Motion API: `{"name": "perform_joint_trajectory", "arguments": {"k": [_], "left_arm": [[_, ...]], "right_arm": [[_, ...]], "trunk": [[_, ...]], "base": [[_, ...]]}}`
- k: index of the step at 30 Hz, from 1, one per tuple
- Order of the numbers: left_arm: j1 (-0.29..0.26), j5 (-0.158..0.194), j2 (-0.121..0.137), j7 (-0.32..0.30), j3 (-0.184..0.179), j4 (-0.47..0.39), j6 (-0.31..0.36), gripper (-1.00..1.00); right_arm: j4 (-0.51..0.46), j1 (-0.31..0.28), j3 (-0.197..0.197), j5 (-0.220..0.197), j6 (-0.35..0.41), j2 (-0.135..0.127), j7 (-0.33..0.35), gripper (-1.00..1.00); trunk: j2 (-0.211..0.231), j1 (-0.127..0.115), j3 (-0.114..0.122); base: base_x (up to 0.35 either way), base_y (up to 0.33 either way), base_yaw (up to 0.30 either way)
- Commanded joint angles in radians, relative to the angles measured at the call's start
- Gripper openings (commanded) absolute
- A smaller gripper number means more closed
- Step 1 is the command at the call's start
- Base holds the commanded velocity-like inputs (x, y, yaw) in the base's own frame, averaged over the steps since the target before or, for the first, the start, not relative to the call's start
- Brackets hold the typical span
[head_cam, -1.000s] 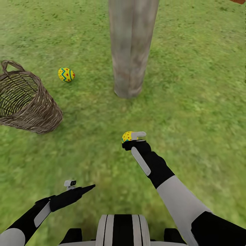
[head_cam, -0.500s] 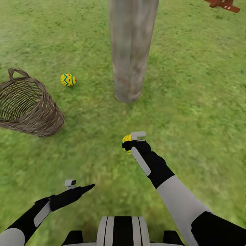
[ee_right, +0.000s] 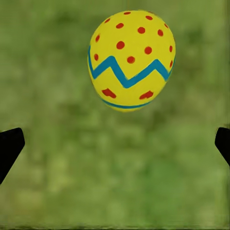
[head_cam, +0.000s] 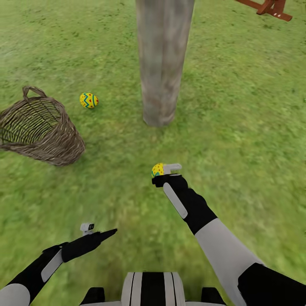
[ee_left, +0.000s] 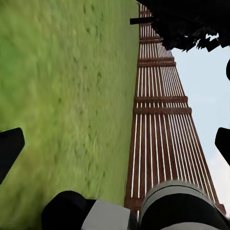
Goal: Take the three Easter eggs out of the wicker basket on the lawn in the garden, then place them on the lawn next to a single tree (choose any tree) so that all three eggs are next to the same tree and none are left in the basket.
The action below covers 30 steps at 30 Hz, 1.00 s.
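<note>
Your right gripper [head_cam: 165,171] has its fingers spread wide, and an Easter egg [ee_right: 131,58] sits just beyond them over the lawn [head_cam: 238,127], gripped by neither. Your left gripper [head_cam: 100,231] hangs low over the grass, also spread wide and holding nothing. The tree [head_cam: 161,63] stands ahead; a second egg [head_cam: 89,100] lies between it and the upright wicker basket [head_cam: 42,127].

I see one yellow, red-dotted Easter egg [head_cam: 89,100] lying on the short green lawn [head_cam: 238,127], at nine o'clock from the thick grey-brown tree trunk [head_cam: 161,63]. The brown woven-twig basket [head_cam: 40,127] stands upright. Another such egg [head_cam: 157,170] [ee_right: 131,59] sits at six o'clock.
</note>
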Motion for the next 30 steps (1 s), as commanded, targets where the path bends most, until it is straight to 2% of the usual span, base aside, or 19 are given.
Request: {"name": "perform_joint_trajectory", "arguments": {"k": [1,7,30], "left_arm": [[-0.001,0.009,0.001,-0.002,-0.007,0.0,0.01,1.0],[-0.001,0.008,0.001,-0.003,-0.007,-0.002,0.01,1.0],[-0.001,0.008,-0.003,-0.002,-0.007,-0.003,0.001,1.0]], "right_arm": [[-0.001,-0.001,0.002,-0.01,0.002,0.0,-0.01,1.0],[-0.001,-0.001,0.002,-0.01,0.002,0.0,-0.009,1.0],[-0.004,-0.001,0.002,-0.01,0.002,0.0,-0.008,1.0]], "trunk": [[0.007,-0.005,0.004],[0.049,-0.028,0.033],[0.21,-0.116,0.142]], "base": [[-0.34,0.0,0.0],[-0.16,0.0,0.0],[-0.004,0.0,0.0]]}}
